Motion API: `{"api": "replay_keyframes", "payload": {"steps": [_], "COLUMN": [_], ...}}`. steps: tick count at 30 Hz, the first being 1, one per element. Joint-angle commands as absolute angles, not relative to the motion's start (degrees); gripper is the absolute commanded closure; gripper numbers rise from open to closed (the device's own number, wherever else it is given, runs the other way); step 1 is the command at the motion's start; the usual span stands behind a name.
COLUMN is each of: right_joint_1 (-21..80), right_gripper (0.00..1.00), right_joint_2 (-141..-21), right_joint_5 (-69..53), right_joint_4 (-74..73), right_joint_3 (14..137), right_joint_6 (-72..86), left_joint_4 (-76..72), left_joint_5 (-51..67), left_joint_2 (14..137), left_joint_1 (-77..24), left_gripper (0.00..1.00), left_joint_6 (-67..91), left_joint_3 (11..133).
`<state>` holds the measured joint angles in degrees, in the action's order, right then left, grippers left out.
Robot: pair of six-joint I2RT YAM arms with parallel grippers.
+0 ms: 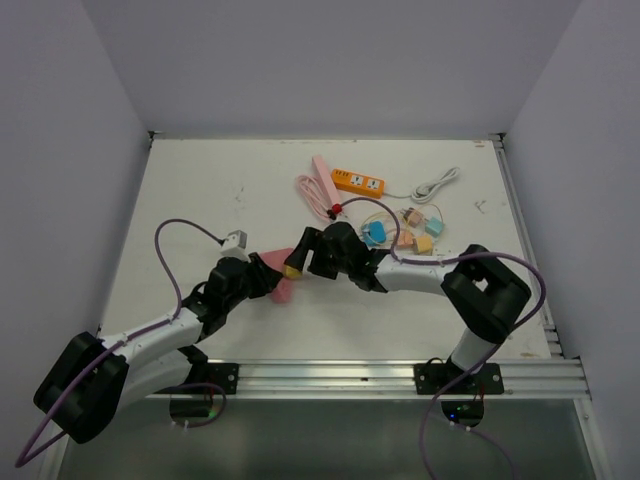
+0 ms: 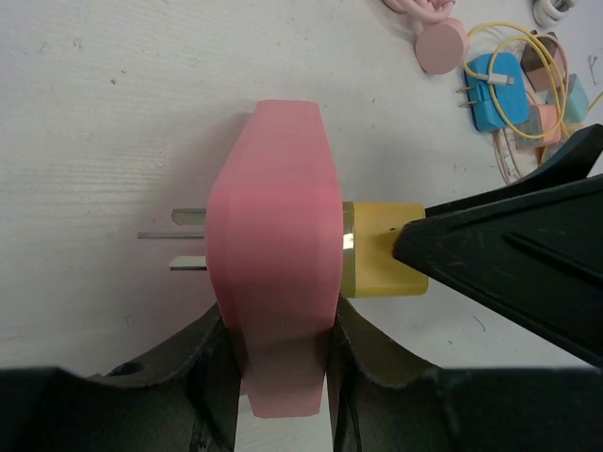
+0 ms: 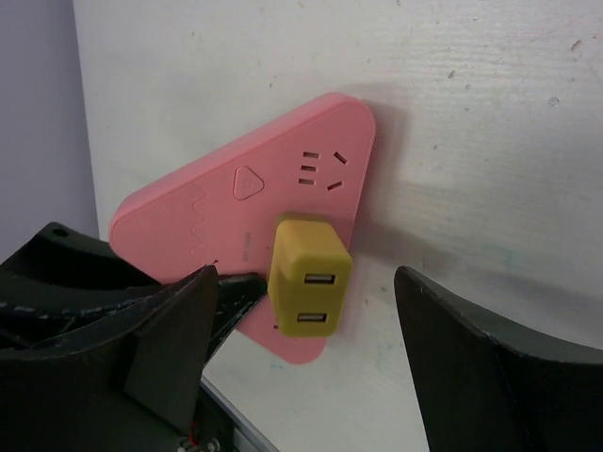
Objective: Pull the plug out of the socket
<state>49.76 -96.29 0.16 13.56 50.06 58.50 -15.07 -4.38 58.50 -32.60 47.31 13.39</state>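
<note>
A pink triangular socket [image 1: 277, 276] is held above the table by my left gripper [image 1: 262, 282], which is shut on its narrow end. In the left wrist view the socket [image 2: 278, 245] sits between my fingers [image 2: 217, 367], its metal prongs [image 2: 184, 235] pointing left. A yellow USB plug [image 2: 377, 250] is seated in the socket's face. My right gripper [image 1: 303, 258] is open, its jaws wide on either side of the plug [image 3: 309, 275], which sticks out of the socket [image 3: 226, 202]. In the left wrist view one right finger [image 2: 509, 254] overlaps the plug's end.
Behind lie an orange power strip [image 1: 358, 182], a pink strip with coiled cable [image 1: 320, 185], a white cable [image 1: 435, 186], a blue charger [image 1: 375, 233] and several small chargers [image 1: 415, 232]. White walls enclose the table; a metal rail [image 1: 400, 375] runs along the near edge.
</note>
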Motion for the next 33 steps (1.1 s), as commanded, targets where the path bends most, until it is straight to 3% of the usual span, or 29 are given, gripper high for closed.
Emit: {"api": "replay_keyframes", "payload": {"steps": [1,3,10,11,15,33], "right_joint_1": [50.45,50.62,50.71,50.71,50.63,46.76], "right_gripper": [0.23,0.27,0.62,0.73,0.99,1.00], "right_joint_2": [-99.49,-101.07,-101.25,-100.99,-99.41,-91.33], "right_joint_5": [1.06,0.18,-2.29,-2.20,-1.93,-3.25], "right_joint_4": [16.78,18.36,21.09,21.18,21.27,22.85], "right_joint_3": [52.91,53.00,51.51,51.24,49.75,42.90], "right_joint_6": [59.68,59.94,61.35,61.43,61.61,62.40], "left_joint_4": [-16.17,-16.17,-15.91,-15.82,-13.90,-0.71], "left_joint_5": [-3.51,-3.69,-4.75,-5.01,-6.85,-17.75], "left_joint_2": [58.27,58.18,58.53,58.62,58.80,60.99], "left_joint_1": [-33.13,-33.13,-33.13,-33.13,-33.13,-33.05], "left_gripper": [1.00,1.00,1.00,1.00,1.00,1.00], "left_joint_6": [47.02,47.11,47.55,47.64,48.69,56.25], "left_joint_3": [13.27,13.01,12.74,12.74,12.66,14.76]}}
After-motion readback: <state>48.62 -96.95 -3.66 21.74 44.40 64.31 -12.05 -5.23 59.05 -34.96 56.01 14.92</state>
